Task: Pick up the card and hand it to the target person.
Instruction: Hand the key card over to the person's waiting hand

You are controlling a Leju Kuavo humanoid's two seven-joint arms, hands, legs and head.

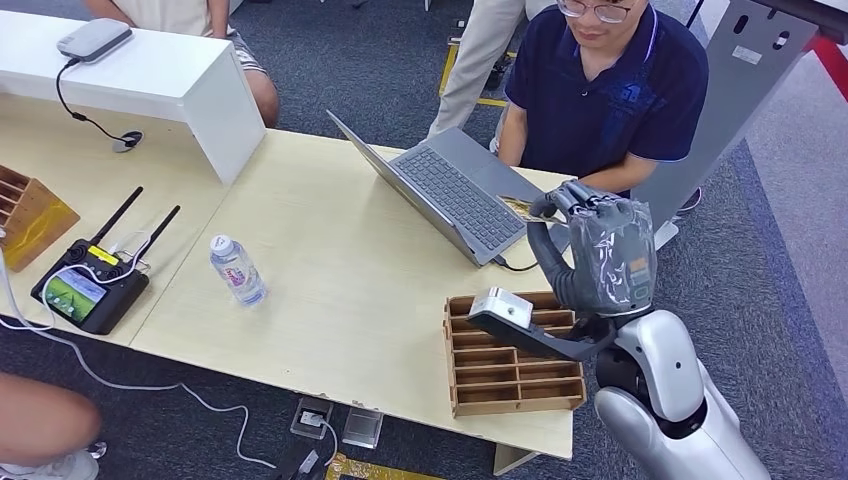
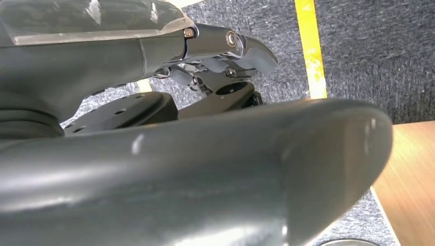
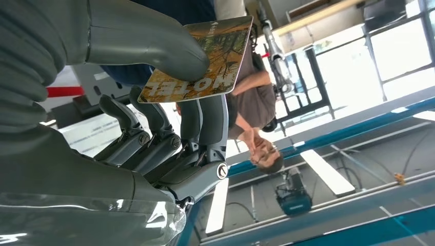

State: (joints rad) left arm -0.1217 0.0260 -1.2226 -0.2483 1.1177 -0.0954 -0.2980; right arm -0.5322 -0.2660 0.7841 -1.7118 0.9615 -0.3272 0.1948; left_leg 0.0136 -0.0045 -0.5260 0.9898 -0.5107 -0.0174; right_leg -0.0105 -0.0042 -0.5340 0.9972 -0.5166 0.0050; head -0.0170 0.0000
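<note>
right hand (image 1: pixel 590 235) raised over the bench (image 1: pixel 330 300) edge, pinching the hotel card (image 1: pixel 520 208); in the right wrist view, right hand (image 3: pixel 154 102) with thumb pressed on top of the hotel card (image 3: pixel 205 56) and darker fingers (image 3: pixel 205 123) beneath it. card held flat, poking out past the fingertips toward the person in the dark blue polo shirt (image 1: pixel 610 90), just over the near corner of the open grey laptop (image 1: pixel 450 190).

just below the hand, a brown slotted card holder (image 1: pixel 510 355) on the bench corner. farther off to the hand's left, a plastic water bottle (image 1: pixel 237 269) standing upright, then a black remote controller (image 1: pixel 90 280) with two antennas, and a second slotted holder (image 1: pixel 25 210) at the bench's far end. beyond those, a white raised shelf (image 1: pixel 150 75) carrying a small grey device (image 1: pixel 93 40).

left hand (image 2: pixel 205 77) seen close in the left wrist view, over dark carpet with a yellow floor line (image 2: pixel 310 46); fingers partly curled, cannot tell whether spread or pressed together.
</note>
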